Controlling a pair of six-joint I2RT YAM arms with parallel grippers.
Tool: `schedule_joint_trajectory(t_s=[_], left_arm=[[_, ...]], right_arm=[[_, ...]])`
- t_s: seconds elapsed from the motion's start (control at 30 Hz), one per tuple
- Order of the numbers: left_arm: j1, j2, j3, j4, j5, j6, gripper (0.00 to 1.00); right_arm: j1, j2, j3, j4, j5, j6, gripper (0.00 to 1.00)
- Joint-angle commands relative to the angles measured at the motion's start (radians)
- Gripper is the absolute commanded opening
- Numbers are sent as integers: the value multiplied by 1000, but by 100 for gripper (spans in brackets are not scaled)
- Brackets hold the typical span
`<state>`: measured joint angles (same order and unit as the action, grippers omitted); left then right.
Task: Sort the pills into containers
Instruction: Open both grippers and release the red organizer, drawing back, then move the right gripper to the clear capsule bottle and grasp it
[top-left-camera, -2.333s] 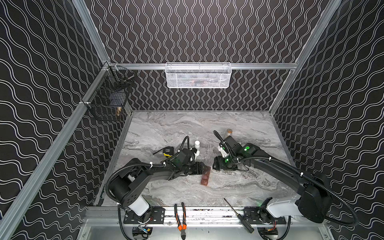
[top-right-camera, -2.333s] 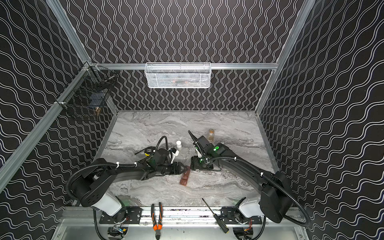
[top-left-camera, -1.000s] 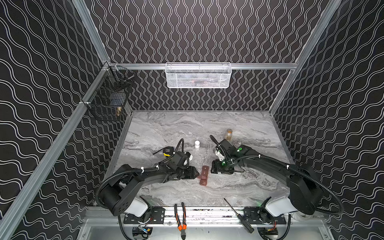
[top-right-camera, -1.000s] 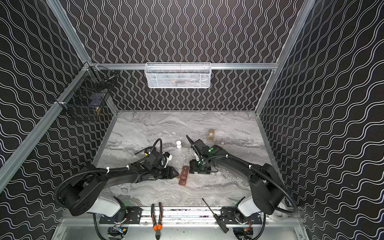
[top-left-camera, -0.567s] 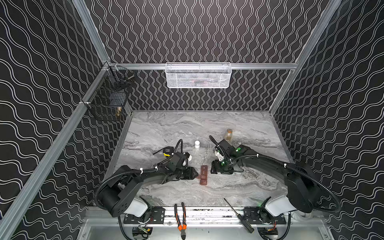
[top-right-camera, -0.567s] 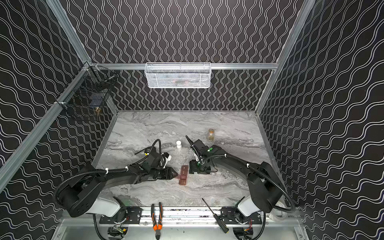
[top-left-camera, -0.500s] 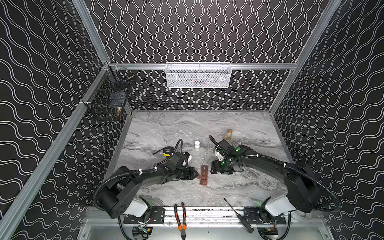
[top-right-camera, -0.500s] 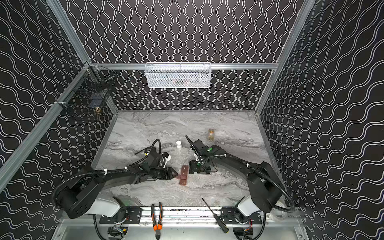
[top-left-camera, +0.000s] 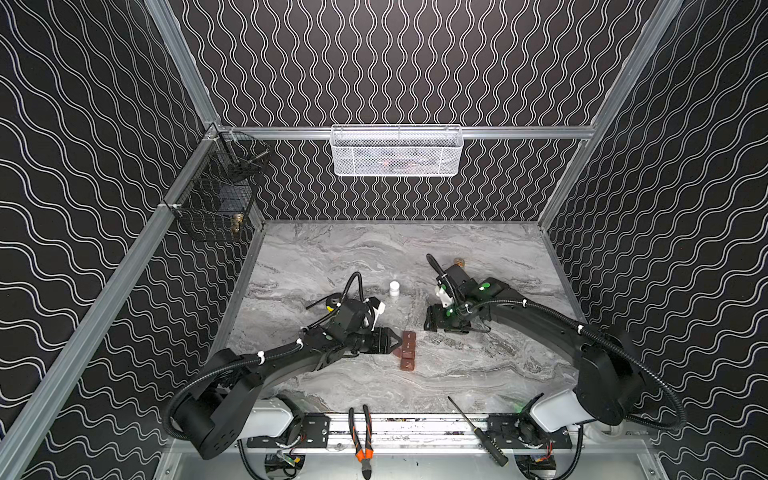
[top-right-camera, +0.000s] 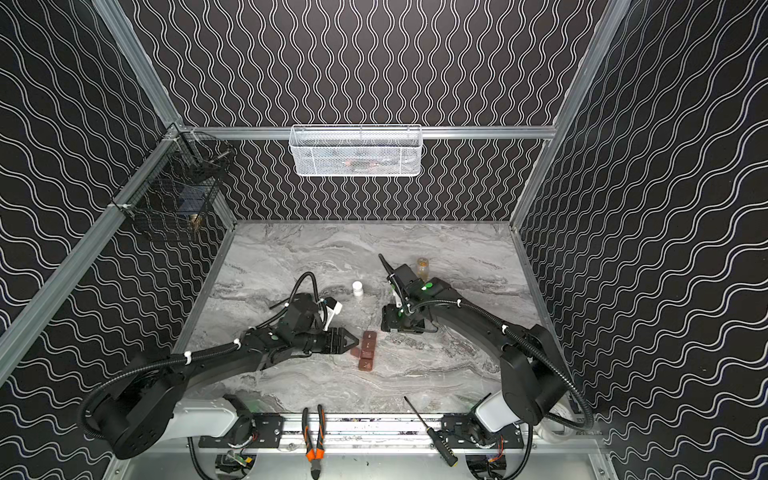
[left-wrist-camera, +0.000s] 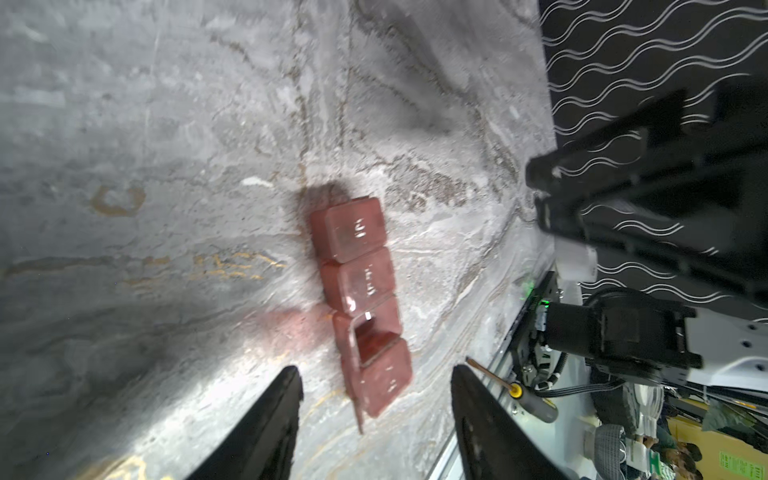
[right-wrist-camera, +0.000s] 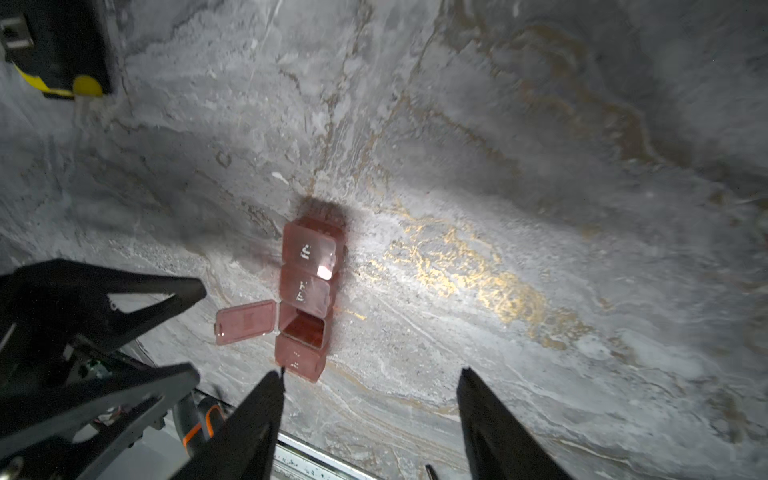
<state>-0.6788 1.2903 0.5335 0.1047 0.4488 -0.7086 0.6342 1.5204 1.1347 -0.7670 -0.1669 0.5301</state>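
We find our left gripper (top-left-camera: 395, 341) nearer, jaws parted, holding nothing; the pill box (top-left-camera: 408, 351) lies just ahead, lengthwise across its reach; the right gripper (top-left-camera: 429, 323) likewise gapes empty.

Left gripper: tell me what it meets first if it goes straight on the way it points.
Most likely the flipped-open lid of the reddish-brown pill organizer strip, lying just ahead of the open left gripper; height is unclear, so it might pass above.

Robot lab cell: aluminium frame (top-left-camera: 415, 132), wavy-patterned walls (top-left-camera: 374, 62), marble tabletop (top-left-camera: 332, 257).
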Motion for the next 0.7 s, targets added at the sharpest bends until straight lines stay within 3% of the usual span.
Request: schedule_joint_trajectory(t_s=[0.0,0.33,0.67], left_arm=[[2,-36,26,-52,-19,6,64],[32,-140,75,-149,-164,90,76],[93,-184,66,-119,-181,149,85]], right_arm=[[-40,10,62,-51,46,-15,70],[-188,169,384,-191,278,14,79],[-304,432,676,-270,318,-15,85]])
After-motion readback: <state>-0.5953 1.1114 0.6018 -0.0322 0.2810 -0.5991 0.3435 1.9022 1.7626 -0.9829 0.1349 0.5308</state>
